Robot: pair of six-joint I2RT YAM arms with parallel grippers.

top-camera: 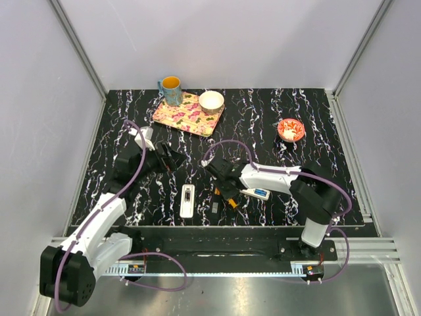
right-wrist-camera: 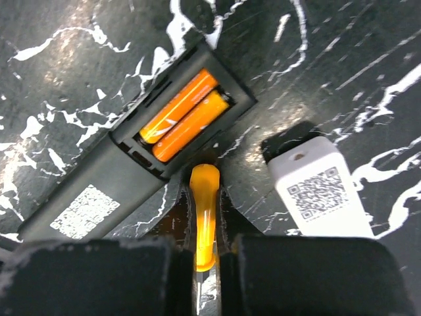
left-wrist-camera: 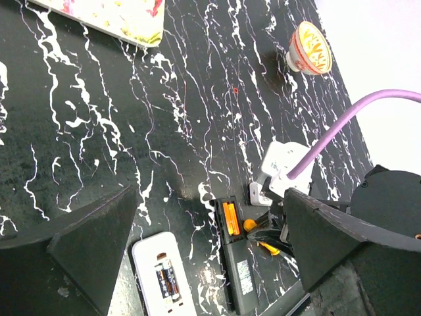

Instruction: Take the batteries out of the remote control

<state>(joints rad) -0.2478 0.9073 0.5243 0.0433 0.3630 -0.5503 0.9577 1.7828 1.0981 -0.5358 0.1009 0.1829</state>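
Here, orange batteries (right-wrist-camera: 184,115) inside black remote (right-wrist-camera: 99,191); right fingers (right-wrist-camera: 309,276) pinching orange pick (right-wrist-camera: 204,210)

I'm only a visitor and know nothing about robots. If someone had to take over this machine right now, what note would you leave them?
Left gripper: open, empty, hovering near the white remote.
Right gripper: shut on an orange pry tool, with the tool's handle end at the edge of the black remote.
Batteries: two orange batteries lie in the black remote's open bay. Two dark cells sit in the white remote's open bay.
Done: both bays are uncovered.
Left: lever out all four cells. None is out yet.
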